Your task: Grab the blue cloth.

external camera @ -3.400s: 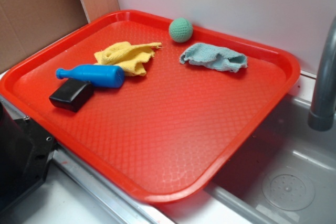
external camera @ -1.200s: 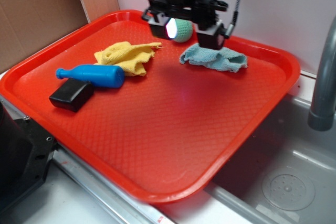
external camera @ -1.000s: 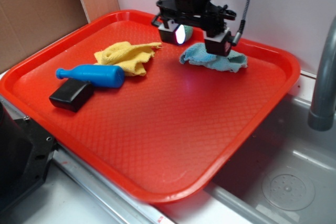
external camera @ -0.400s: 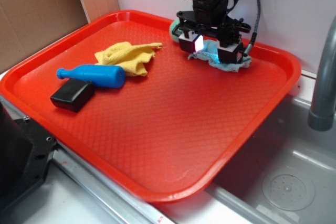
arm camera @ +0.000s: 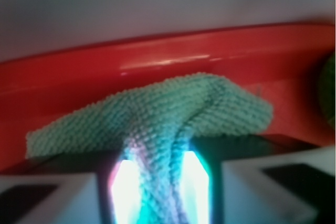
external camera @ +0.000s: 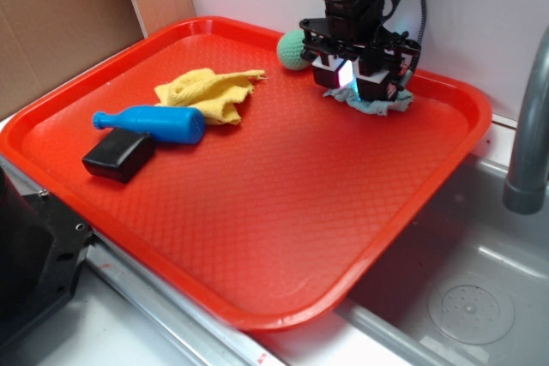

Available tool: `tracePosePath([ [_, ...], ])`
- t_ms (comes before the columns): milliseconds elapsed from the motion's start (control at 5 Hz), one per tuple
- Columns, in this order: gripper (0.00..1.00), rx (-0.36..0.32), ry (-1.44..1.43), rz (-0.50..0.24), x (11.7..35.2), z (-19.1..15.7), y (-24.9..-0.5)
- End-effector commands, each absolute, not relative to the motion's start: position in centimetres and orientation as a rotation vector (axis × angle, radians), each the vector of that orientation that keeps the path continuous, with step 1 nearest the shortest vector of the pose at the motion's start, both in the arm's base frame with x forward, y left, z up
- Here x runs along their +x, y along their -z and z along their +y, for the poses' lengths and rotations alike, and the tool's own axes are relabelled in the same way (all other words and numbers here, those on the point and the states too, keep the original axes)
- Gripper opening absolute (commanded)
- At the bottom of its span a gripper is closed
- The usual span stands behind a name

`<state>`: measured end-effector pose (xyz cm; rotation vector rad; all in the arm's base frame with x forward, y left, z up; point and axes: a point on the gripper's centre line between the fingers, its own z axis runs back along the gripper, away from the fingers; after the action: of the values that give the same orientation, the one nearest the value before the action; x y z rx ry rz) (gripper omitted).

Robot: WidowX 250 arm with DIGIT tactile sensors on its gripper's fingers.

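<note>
The blue cloth [external camera: 377, 105] is a pale blue-green knitted rag lying at the back right of the red tray [external camera: 257, 203]. My gripper [external camera: 352, 83] has come down onto it and is shut on a pinched fold of it. In the wrist view the blue cloth [arm camera: 157, 114] bunches up between the two glowing pads [arm camera: 126, 187], with its ends spread to left and right in front of the tray's far rim [arm camera: 157, 61]. Most of the rag is hidden behind the fingers in the exterior view.
A green knitted ball [external camera: 293, 49] sits just left of the gripper by the back rim. A yellow rag [external camera: 210, 92], a blue plastic bowling pin [external camera: 154, 123] and a black block [external camera: 118, 157] lie on the tray's left. A grey faucet [external camera: 527, 135] and sink [external camera: 463, 297] stand on the right.
The gripper came in from above, moved right over the cloth, lowered and closed. The cloth is now gathered into a smaller bunch between the fingers.
</note>
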<state>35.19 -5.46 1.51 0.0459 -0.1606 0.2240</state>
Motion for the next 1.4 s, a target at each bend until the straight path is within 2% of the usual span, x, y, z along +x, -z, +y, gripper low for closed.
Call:
tracePosePath([
  [0,0.0,0.049,-0.245,-0.132,35.0,-3.3,-2.7],
  [200,0.0,0.053,-0.257,-0.127,34.1,-2.5,-4.9],
  [400,0.0,0.074,-0.3,-0.137,32.3,-1.7,-8.6],
  [600,0.0,0.069,-0.325,-0.116,29.1,-1.6,-11.8],
  [800,0.0,0.023,-0.329,-0.087,25.5,-1.6,-14.5],
  [1000,0.0,-0.032,-0.309,-0.054,20.8,-1.6,-16.7],
  [1200,0.0,-0.057,-0.293,-0.041,17.8,-1.9,-17.2],
])
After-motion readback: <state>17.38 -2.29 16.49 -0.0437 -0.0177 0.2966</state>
